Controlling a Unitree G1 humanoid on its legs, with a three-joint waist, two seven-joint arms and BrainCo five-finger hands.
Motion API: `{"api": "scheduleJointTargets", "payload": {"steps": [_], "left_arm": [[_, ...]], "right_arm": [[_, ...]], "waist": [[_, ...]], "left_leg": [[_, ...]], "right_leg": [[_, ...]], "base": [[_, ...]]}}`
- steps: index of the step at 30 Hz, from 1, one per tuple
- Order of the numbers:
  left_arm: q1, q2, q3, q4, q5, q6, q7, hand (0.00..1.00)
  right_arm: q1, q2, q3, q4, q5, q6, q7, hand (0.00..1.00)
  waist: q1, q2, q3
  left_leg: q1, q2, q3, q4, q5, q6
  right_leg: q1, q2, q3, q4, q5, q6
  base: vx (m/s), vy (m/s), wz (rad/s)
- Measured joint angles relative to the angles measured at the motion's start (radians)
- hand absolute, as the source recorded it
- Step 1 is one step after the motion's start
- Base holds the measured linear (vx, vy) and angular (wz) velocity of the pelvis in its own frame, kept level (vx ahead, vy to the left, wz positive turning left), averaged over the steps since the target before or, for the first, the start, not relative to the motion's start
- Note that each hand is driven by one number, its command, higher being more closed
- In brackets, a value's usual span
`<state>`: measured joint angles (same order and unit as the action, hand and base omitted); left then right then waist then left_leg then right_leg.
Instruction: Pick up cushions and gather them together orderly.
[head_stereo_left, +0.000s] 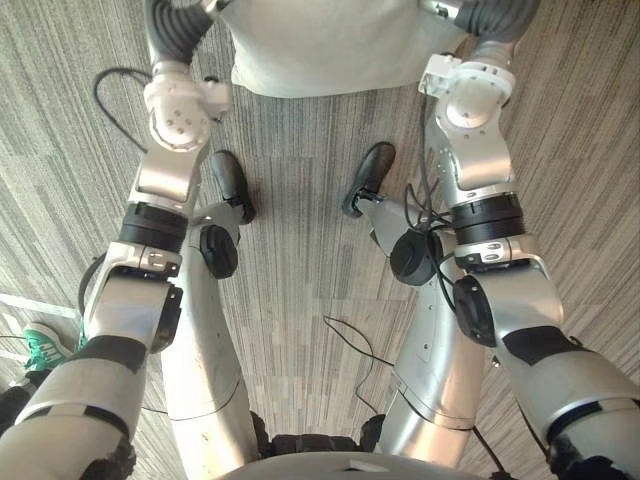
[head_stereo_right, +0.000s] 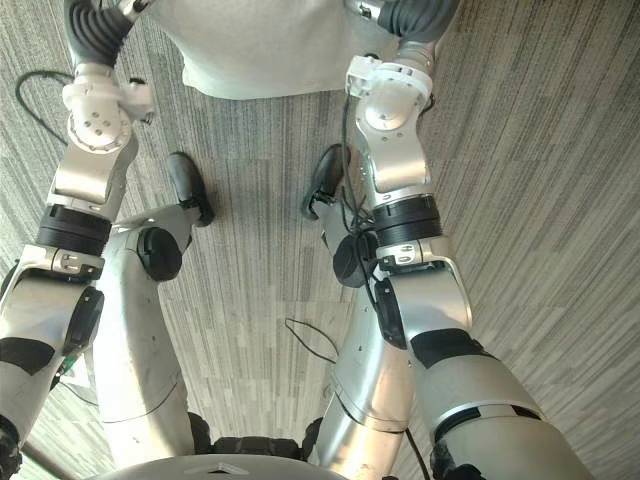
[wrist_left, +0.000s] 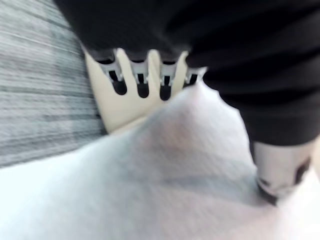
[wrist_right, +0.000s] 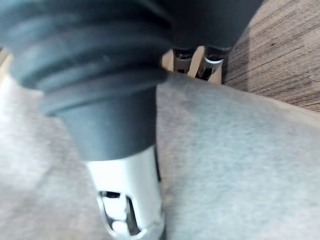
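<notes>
1. Grey striped carpet floor lies underfoot, and one pale cushion sits at 12 o'clock, between both arms
2. Left hand pinches its edge, thumb on top; right hand clamps the opposite edge likewise
3. The pickup looks done; carrying the cushion to the others and laying it square is likely still left

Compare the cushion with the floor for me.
The cushion is plain pale grey, while the floor is streaked in fine grey and dark lines. The cushion is soft and creases under the left hand, while the floor lies flat. Both are grey.
</notes>
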<state>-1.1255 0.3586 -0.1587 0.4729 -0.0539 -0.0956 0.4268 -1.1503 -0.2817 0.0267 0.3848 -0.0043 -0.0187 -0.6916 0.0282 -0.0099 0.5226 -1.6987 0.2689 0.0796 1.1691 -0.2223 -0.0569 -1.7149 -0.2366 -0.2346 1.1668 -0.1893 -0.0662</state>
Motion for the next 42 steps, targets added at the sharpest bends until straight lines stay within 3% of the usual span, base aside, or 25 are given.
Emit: {"api": "scheduleJointTargets", "payload": {"steps": [5, 13, 17, 19, 28, 32, 35, 39, 42], "left_arm": [[-0.005, -0.047, -0.026, -0.02, -0.002, 0.012, 0.046, 1.0], [-0.01, -0.068, -0.044, -0.029, -0.011, 0.036, 0.098, 1.0], [-0.012, -0.052, -0.044, -0.03, -0.011, 0.04, 0.108, 1.0], [-0.003, -0.047, -0.048, -0.03, -0.013, 0.041, 0.112, 1.0], [0.024, -0.045, -0.065, -0.123, -0.022, 0.038, 0.113, 1.0], [0.133, -0.05, -0.052, -0.272, -0.019, 0.035, 0.109, 1.0], [0.194, -0.072, -0.036, -0.32, -0.018, 0.035, 0.102, 1.0], [0.337, -0.153, 0.004, -0.392, -0.02, 0.032, 0.083, 1.0], [0.411, -0.17, 0.003, -0.459, -0.02, 0.032, 0.06, 1.0]], "right_arm": [[-0.003, 0.049, 0.003, -0.102, -0.007, 0.001, -0.04, 1.0], [-0.006, 0.119, 0.012, -0.14, -0.042, 0.005, -0.041, 1.0], [-0.007, 0.112, 0.011, -0.15, -0.044, 0.005, -0.041, 1.0], [-0.006, 0.104, 0.013, -0.157, -0.044, 0.005, -0.039, 1.0], [0.039, 0.069, 0.04, -0.23, -0.066, -0.003, 0.013, 1.0], [0.146, 0.079, 0.041, -0.285, -0.076, -0.025, 0.078, 1.0], [0.214, 0.089, 0.044, -0.313, -0.072, -0.032, 0.113, 1.0], [0.38, 0.146, 0.044, -0.37, -0.025, -0.075, 0.182, 1.0], [0.445, 0.156, 0.044, -0.378, 0.006, -0.094, 0.214, 1.0]], "waist": [[-0.005, 0.0, 0.0], [-0.016, -0.001, -0.006], [-0.018, -0.002, -0.009], [-0.024, -0.001, -0.058], [-0.025, -0.002, -0.069], [-0.025, -0.002, -0.069], [-0.026, -0.002, -0.069], [-0.028, -0.002, -0.069], [-0.029, -0.002, -0.069]], "left_leg": [[0.0, 0.0, -0.001, 0.001, -0.002, -0.001], [0.006, 0.001, -0.006, 0.015, -0.009, -0.008], [0.012, 0.001, -0.011, 0.015, -0.013, -0.01], [-0.02, -0.002, -0.013, 0.017, -0.017, -0.011], [0.016, 0.001, -0.016, 0.02, -0.017, -0.01], [0.117, 0.005, -0.008, -0.043, -0.007, -0.014], [0.186, 0.006, 0.001, -0.096, 0.011, -0.018], [0.381, 0.0, 0.015, -0.238, 0.046, -0.03], [0.489, -0.004, 0.03, -0.283, 0.048, -0.03]], "right_leg": [[0.0, 0.003, 0.001, -0.001, 0.0, 0.0], [0.017, 0.013, 0.0, -0.011, 0.003, -0.004], [0.027, 0.015, -0.002, -0.017, 0.004, -0.006], [-0.004, 0.016, -0.001, -0.017, 0.004, -0.005], [0.035, 0.018, 0.005, -0.021, 0.005, -0.006], [0.135, 0.033, -0.001, -0.091, 0.012, 0.012], [0.205, 0.039, -0.01, -0.141, 0.031, 0.005], [0.405, 0.059, -0.04, -0.275, 0.061, 0.006], [0.508, 0.062, -0.043, -0.318, 0.064, 0.01]], "base": [[0.0, 0.0, 0.0], [0.0, -0.005, -0.05], [0.0, -0.002, -0.05], [0.0, -0.003, -0.03], [0.01, -0.002, 0.01], [-0.01, -0.003, -0.06], [0.0, 0.0, 0.0], [0.03, 0.002, 0.05], [0.01, 0.001, 0.04]]}}
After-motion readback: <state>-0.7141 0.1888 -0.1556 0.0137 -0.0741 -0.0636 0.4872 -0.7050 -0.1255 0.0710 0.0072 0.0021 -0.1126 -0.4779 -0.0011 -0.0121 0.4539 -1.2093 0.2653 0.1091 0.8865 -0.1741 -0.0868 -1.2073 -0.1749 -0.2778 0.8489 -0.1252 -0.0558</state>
